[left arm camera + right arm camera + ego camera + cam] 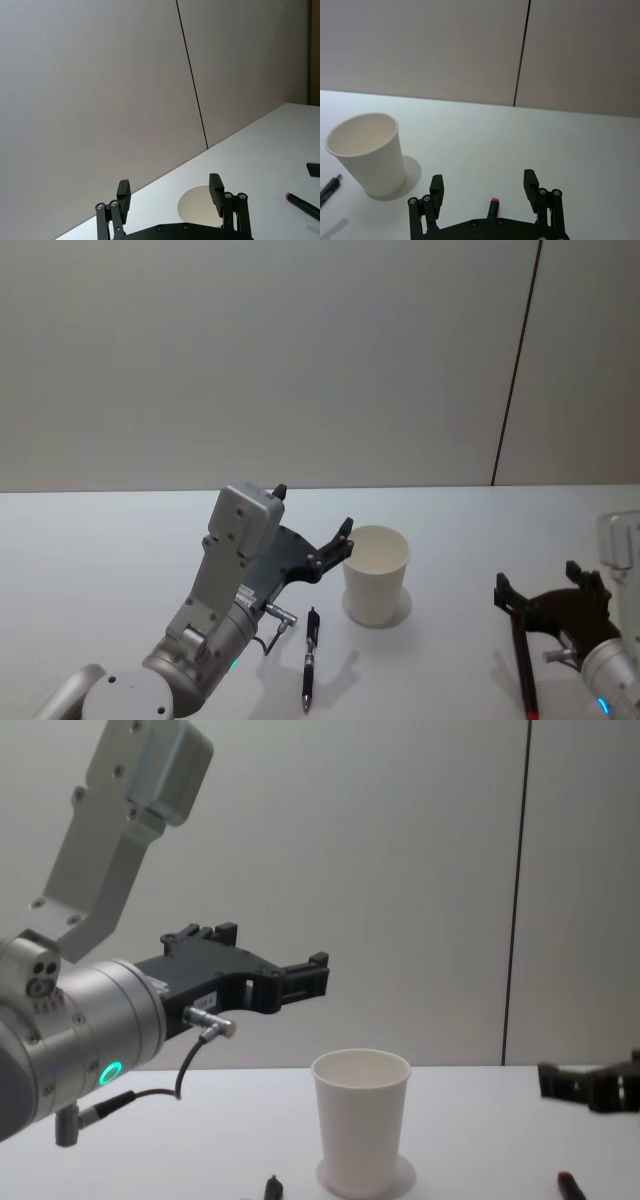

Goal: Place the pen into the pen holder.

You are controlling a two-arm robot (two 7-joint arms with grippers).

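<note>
The pen holder, a white paper cup, stands upright on the white table. A black pen lies flat on the table just left of and nearer than the cup. My left gripper hovers open and empty above the table, left of the cup rim; its wrist view has the cup below its fingers. My right gripper sits low at the right, open, over a second dark pen with a red end. Neither gripper touches anything.
A plain wall with a dark vertical seam stands behind the table. The far table edge runs just past the cup. Bare table surface lies to the left and between the cup and the right gripper.
</note>
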